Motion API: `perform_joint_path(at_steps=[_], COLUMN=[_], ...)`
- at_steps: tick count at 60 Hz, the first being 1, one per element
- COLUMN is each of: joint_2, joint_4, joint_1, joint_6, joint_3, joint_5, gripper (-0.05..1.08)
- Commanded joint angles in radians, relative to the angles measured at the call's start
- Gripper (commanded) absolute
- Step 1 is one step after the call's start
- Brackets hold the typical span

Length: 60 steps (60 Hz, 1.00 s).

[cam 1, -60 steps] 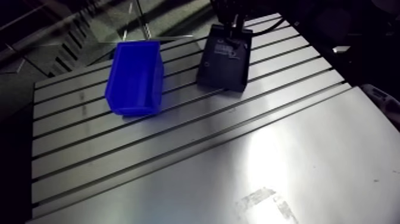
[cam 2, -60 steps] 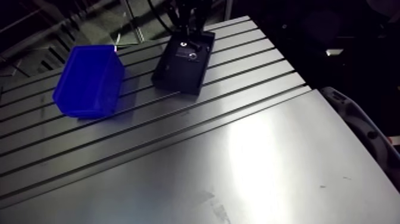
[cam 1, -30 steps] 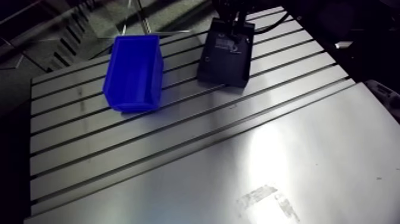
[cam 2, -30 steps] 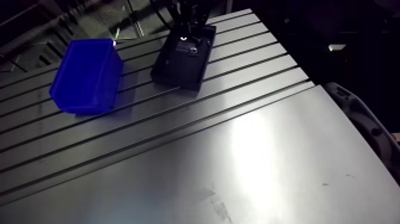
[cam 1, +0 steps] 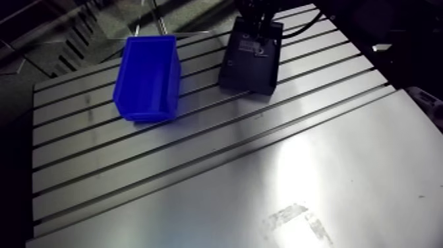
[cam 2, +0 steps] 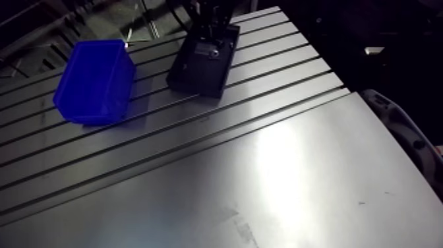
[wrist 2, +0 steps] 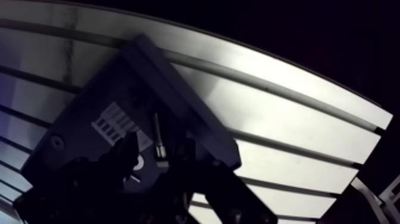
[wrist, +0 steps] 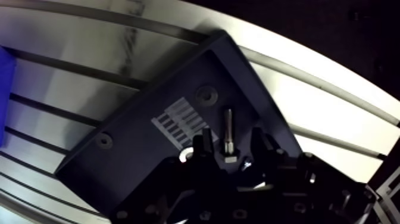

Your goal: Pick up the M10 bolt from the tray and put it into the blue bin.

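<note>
Gripper: 2 fingers apart, straddling the M10 bolt at its head end, likely lined up to close across it. Bolt lies flat in the tray, near its far end. Blue bin stands beside the tray.

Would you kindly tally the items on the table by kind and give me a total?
Blue bin: 1
Black tray: 1
Bolt, lying in the tray: 1
Total: 3
</note>
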Motion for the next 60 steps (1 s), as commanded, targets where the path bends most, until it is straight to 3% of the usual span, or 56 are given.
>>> perform_joint_path(at_steps=[1,60], joint_2=[0.005,0.013], joint_4=[-0.001,-0.001], joint_1=[0.0,-0.001], joint_6=[0.001,-0.001], joint_3=[-0.005,0.002], joint_5=[0.0,0.0], gripper=[0.55,0.62])
